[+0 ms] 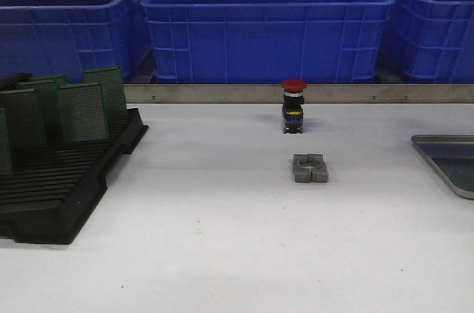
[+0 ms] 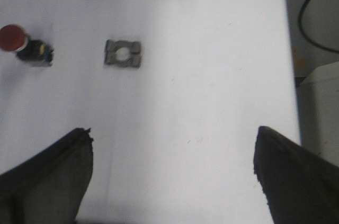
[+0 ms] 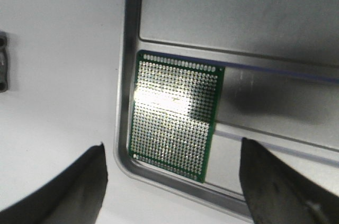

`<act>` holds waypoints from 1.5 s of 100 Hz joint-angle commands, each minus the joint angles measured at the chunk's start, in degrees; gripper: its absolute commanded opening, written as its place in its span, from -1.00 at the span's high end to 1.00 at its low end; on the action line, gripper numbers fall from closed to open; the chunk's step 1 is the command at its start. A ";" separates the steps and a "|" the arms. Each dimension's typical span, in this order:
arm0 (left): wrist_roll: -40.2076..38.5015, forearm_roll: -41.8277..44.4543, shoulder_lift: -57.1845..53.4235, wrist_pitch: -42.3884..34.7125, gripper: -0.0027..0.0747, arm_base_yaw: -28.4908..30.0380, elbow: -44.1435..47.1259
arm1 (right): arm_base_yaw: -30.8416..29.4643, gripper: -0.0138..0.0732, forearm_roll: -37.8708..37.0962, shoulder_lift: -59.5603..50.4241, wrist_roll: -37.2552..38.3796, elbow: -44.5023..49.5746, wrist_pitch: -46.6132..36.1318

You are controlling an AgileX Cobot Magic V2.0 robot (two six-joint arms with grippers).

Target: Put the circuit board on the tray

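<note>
In the right wrist view a green perforated circuit board (image 3: pixel 175 115) lies flat in a corner of the silver-grey tray (image 3: pixel 127 33), touching neither finger. My right gripper (image 3: pixel 172 145) hangs open above it, its dark fingers spread to either side of the board. The front view shows only a corner of the tray (image 1: pixel 444 159), at the table's right edge. My left gripper (image 2: pixel 174 133) is open over bare white table with nothing between its fingers. Several more green boards (image 1: pixel 81 109) stand upright in a black slotted rack (image 1: pixel 67 180) at the left.
A red-capped push button (image 1: pixel 293 106) and a small grey metal block (image 1: pixel 309 168) stand mid-table; both also show in the left wrist view as the button (image 2: pixel 21 44) and the block (image 2: pixel 123 53). Blue crates (image 1: pixel 266 24) line the back behind a metal rail.
</note>
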 commanded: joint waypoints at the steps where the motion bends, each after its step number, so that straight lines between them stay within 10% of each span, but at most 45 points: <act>1: -0.51 1.83 -2.43 -0.14 -0.56 2.62 -2.95 | -0.28 -0.57 1.33 -3.40 -0.22 -1.47 0.45; 30: 0.70 17.57 0.20 -0.54 -0.56 10.02 -3.31 | -0.28 -0.57 1.38 -3.40 -0.22 -1.47 0.02; 150: 10.65 23.67 14.57 -20.19 -0.56 11.20 -3.31 | -0.28 -0.57 1.46 -3.40 -0.22 -1.47 0.73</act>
